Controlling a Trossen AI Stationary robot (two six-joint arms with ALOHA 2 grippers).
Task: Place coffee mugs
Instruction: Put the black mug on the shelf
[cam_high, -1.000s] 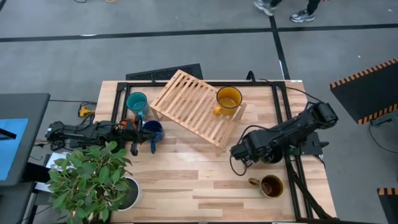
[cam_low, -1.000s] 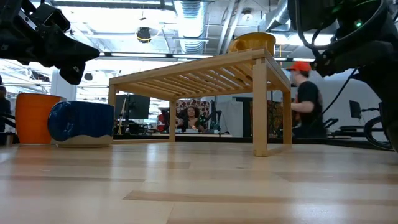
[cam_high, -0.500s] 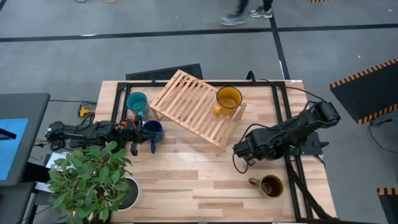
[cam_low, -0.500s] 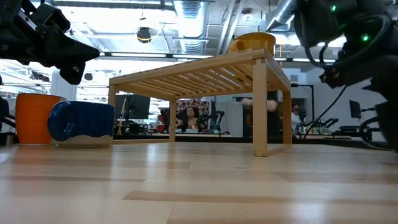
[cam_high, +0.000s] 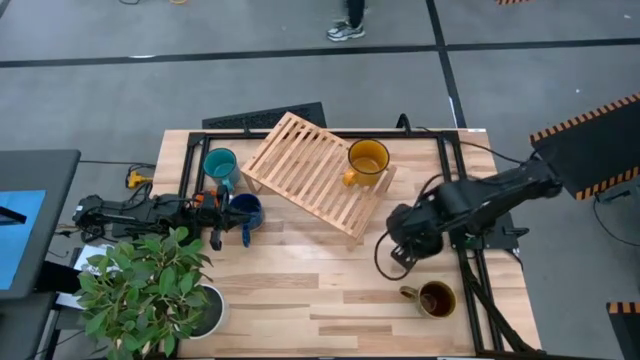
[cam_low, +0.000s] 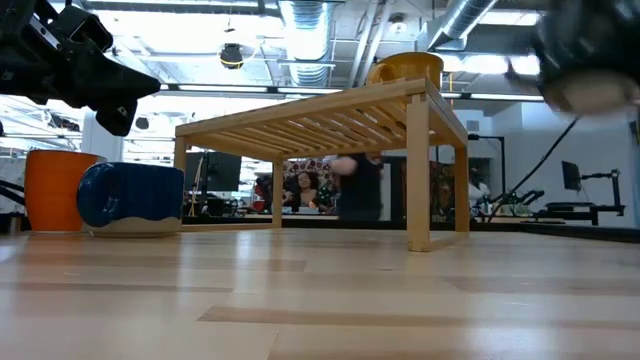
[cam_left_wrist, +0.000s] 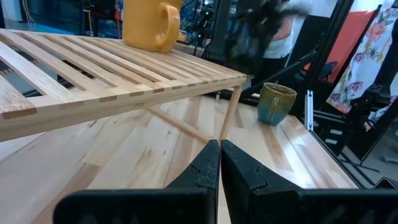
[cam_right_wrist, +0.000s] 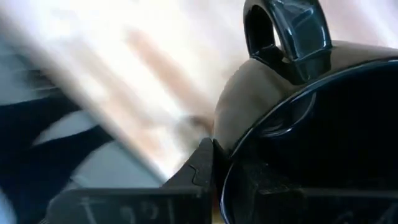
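Black mug (cam_right_wrist: 311, 124) is sitting clamped by its rim in the right gripper (cam_high: 408, 232), just off the near right corner of the wooden slatted rack (cam_high: 315, 172). Nearer than the rack, the brown-olive mug (cam_high: 434, 297) is standing on the table (cam_high: 300, 290). The yellow mug (cam_high: 366, 160) is resting on the rack's right end. Left of the rack, the left gripper (cam_left_wrist: 219, 163) is waiting with fingers pressed together and empty, beside the dark blue mug (cam_high: 245, 211) and teal mug (cam_high: 220, 165); the orange mug (cam_low: 60, 190) is standing there too.

Bright ceiling lights (cam_low: 300, 20) wash the room evenly; the right end effector (cam_low: 585, 60) smears with motion blur, shadows staying soft.
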